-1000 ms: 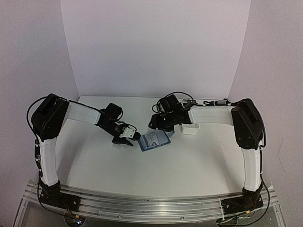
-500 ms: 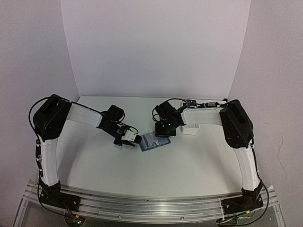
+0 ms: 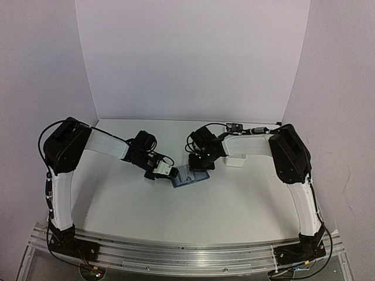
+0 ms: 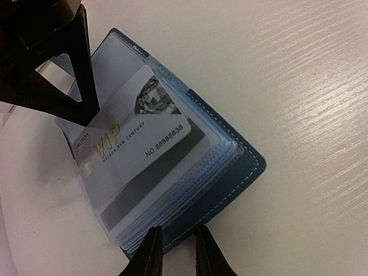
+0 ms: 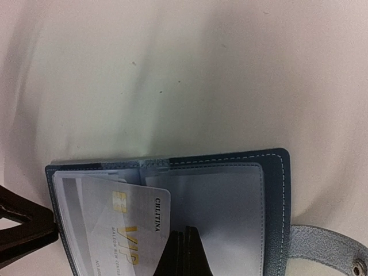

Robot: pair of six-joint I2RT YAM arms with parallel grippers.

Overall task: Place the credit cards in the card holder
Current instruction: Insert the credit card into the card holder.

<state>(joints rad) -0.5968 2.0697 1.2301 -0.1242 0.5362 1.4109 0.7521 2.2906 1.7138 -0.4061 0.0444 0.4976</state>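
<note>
The blue card holder lies open on the table, its clear sleeves fanned out. A silver VIP credit card sits slanted on the sleeves, partly tucked under clear plastic. My right gripper is shut, its tips resting on a sleeve beside the card's edge. My left gripper points down at the holder's near edge, its jaws a narrow gap apart with the blue cover's rim showing between them.
The holder's silvery clasp tab sticks out flat on the table. A long white tray stands just right of the right wrist. White walls close in the back and both sides.
My right gripper has shut and come down onto the open holder. My left gripper stayed close to the holder's edge and narrowed its jaws.
</note>
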